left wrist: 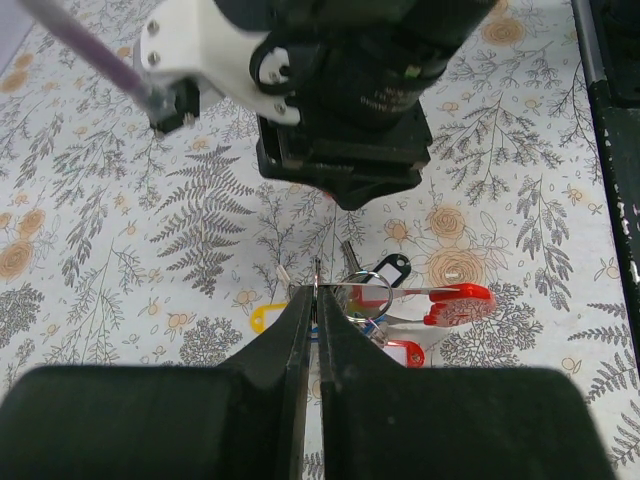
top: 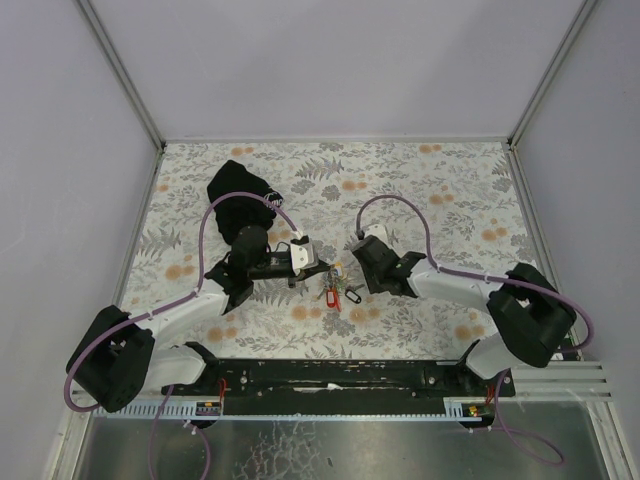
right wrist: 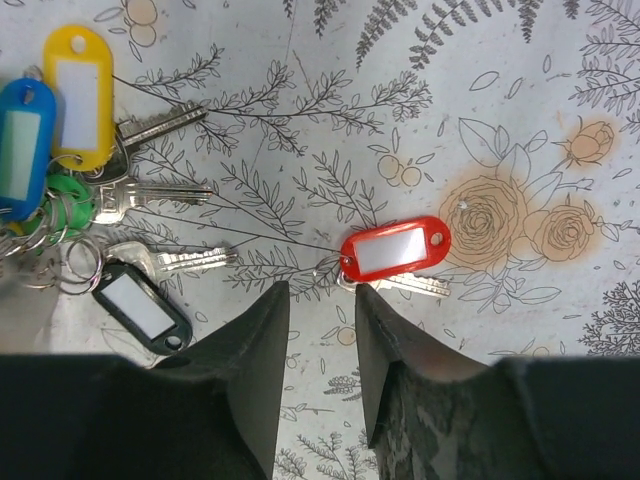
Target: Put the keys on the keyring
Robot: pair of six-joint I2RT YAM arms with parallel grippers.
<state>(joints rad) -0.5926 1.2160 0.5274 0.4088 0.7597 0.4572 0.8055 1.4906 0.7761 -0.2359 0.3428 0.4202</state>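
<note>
My left gripper (left wrist: 316, 292) is shut on the thin edge of the metal keyring (left wrist: 372, 292), holding it well above the table. Keys with red tags (left wrist: 460, 303), a yellow tag (left wrist: 262, 317) and a black tag (left wrist: 386, 268) hang from it or lie around it. In the right wrist view my right gripper (right wrist: 320, 290) stands open over the table with nothing between its fingers. One key with a red tag (right wrist: 395, 248) lies loose just past its right fingertip. A bunch with yellow (right wrist: 78, 95), blue (right wrist: 20, 145), green (right wrist: 70, 195) and black (right wrist: 140, 305) tags sits to the left. From above, both grippers meet at the keys (top: 335, 290).
A big black cloth pouch (top: 240, 195) lies at the back left of the flowered tablecloth (top: 450, 190), behind the left arm. Metal rails frame the table, and a black bar (top: 330, 375) runs along the near edge between the arm bases.
</note>
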